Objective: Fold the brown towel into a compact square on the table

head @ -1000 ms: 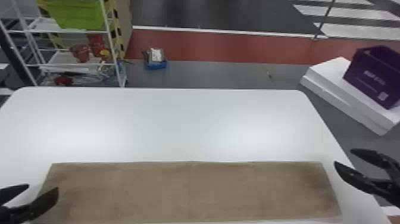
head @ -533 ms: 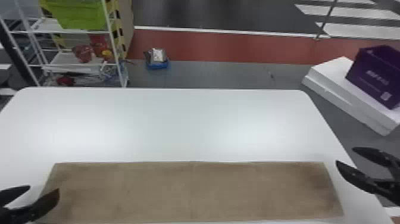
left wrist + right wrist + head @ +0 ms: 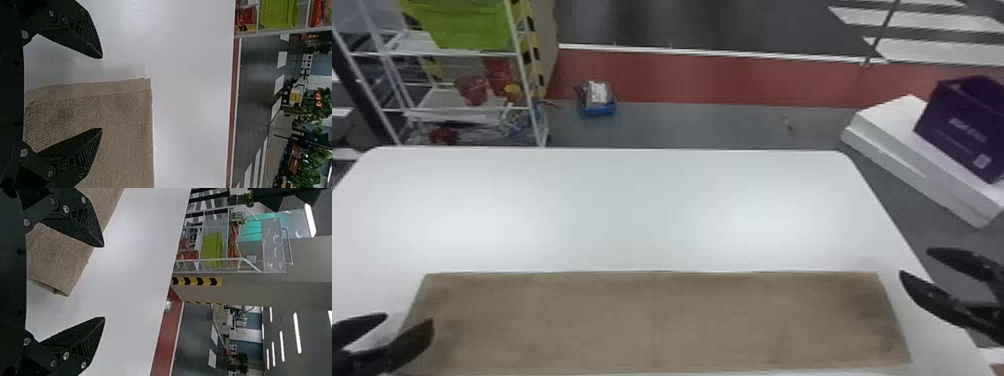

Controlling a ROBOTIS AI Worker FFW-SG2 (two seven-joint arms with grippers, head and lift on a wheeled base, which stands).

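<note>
The brown towel (image 3: pixel 652 322) lies flat as a long, wide strip along the table's near side in the head view. My left gripper (image 3: pixel 409 320) is open at the strip's left end, one finger over the towel. In the left wrist view that open gripper (image 3: pixel 102 94) has the towel (image 3: pixel 125 125) and its end edge between and below its fingers. My right gripper (image 3: pixel 914 262) is open beyond the strip's right end, apart from it. In the right wrist view, the right gripper (image 3: pixel 105 282) has nothing gripped; a towel corner (image 3: pixel 64 272) lies near one finger.
The white table (image 3: pixel 632 210) extends behind the towel. Past its far left edge stands a white rack (image 3: pixel 477 102) with a green bin. A purple box (image 3: pixel 964 130) rests on white slabs on the floor, right of the table.
</note>
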